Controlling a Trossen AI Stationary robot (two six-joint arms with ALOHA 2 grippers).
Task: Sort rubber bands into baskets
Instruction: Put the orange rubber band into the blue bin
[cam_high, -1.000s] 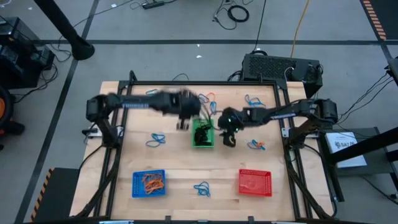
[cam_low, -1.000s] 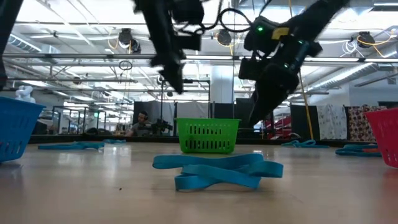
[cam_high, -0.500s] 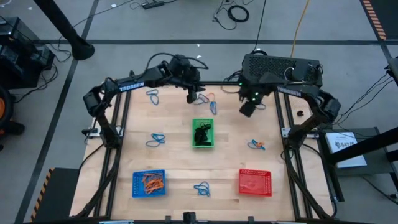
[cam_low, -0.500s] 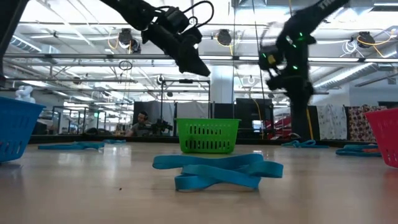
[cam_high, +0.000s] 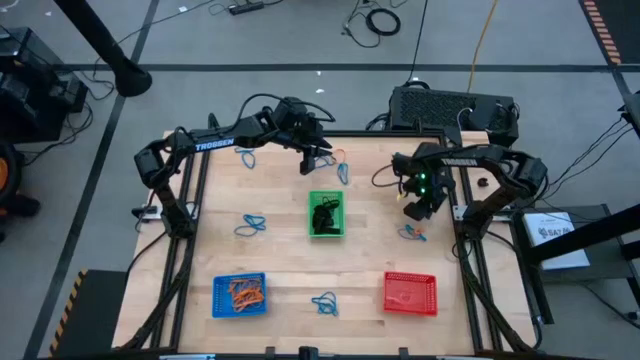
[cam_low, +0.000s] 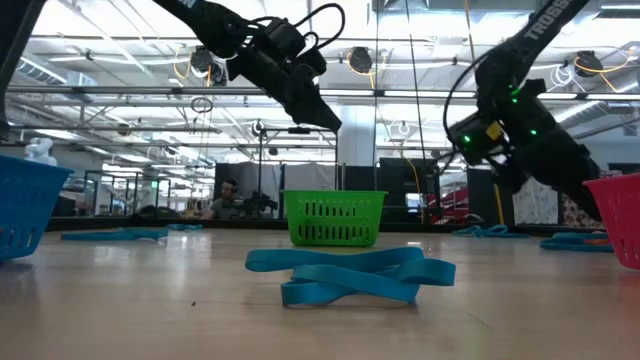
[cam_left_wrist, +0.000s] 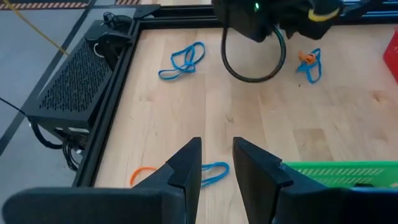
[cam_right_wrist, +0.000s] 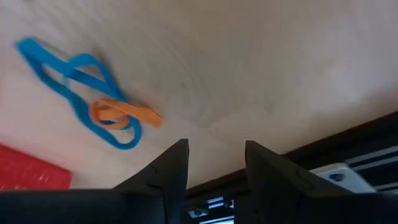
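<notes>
Three baskets, bands partly sorted

Green basket (cam_high: 326, 215) centre holds black bands (cam_high: 324, 214); blue basket (cam_high: 240, 295) near-left holds orange bands (cam_high: 245, 292); red basket (cam_high: 410, 293) near-right; blue bands (cam_high: 250, 224) scattered.

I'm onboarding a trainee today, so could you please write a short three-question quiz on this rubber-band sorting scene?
1. True or false: the green basket holds black rubber bands.
2. Which basket holds orange bands? A red, B blue, C green.
3. Fill in: beside the right gripper lies a blue band tangled with an ___ one.

Key: 1 true; 2 B, the blue basket; 3 orange.
</notes>
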